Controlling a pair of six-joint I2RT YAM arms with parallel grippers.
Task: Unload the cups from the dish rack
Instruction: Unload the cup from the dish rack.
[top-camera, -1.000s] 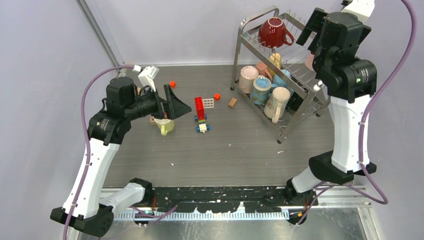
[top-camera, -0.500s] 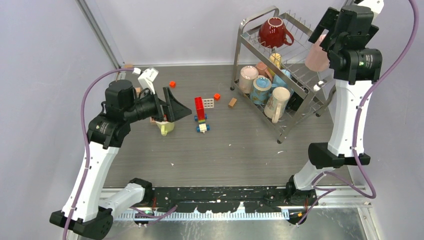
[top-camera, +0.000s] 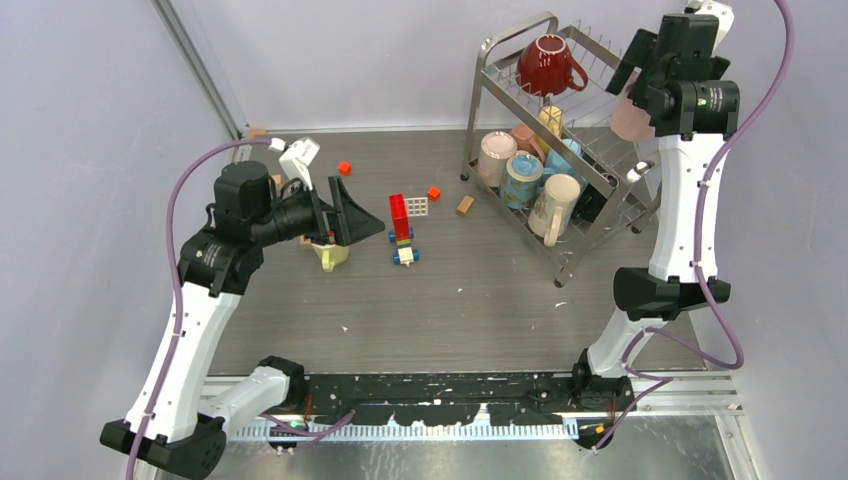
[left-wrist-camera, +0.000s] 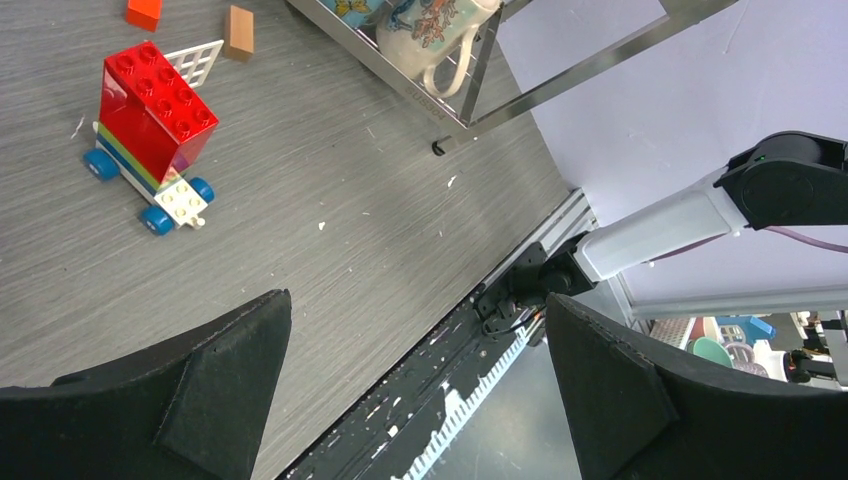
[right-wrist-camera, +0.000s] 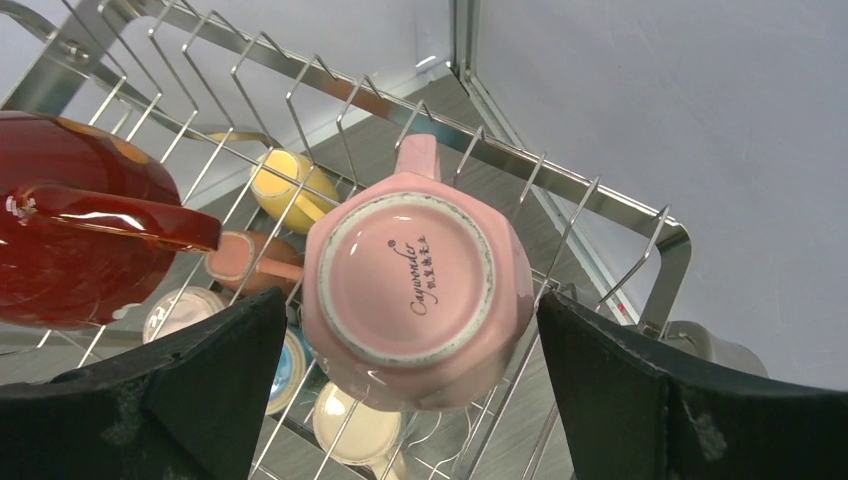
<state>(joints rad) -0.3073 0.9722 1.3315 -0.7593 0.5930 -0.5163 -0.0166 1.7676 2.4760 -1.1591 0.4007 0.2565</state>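
The dish rack stands at the back right, with a dark red cup on its upper tier and several cups on the lower tier. A pink cup rests upside down on the upper tier prongs. My right gripper hangs open over it, a finger on each side and neither touching. The pink cup shows just below the right gripper. A pale yellow cup sits on the table, partly hidden under my open, empty left gripper.
A toy car of red blocks, small red blocks and a wooden block lie mid-table. The left wrist view shows the toy car, the rack's foot and the table's front rail.
My right arm has come down over the rack's upper tier, bringing its open fingers around the pink cup. The left arm has barely moved.
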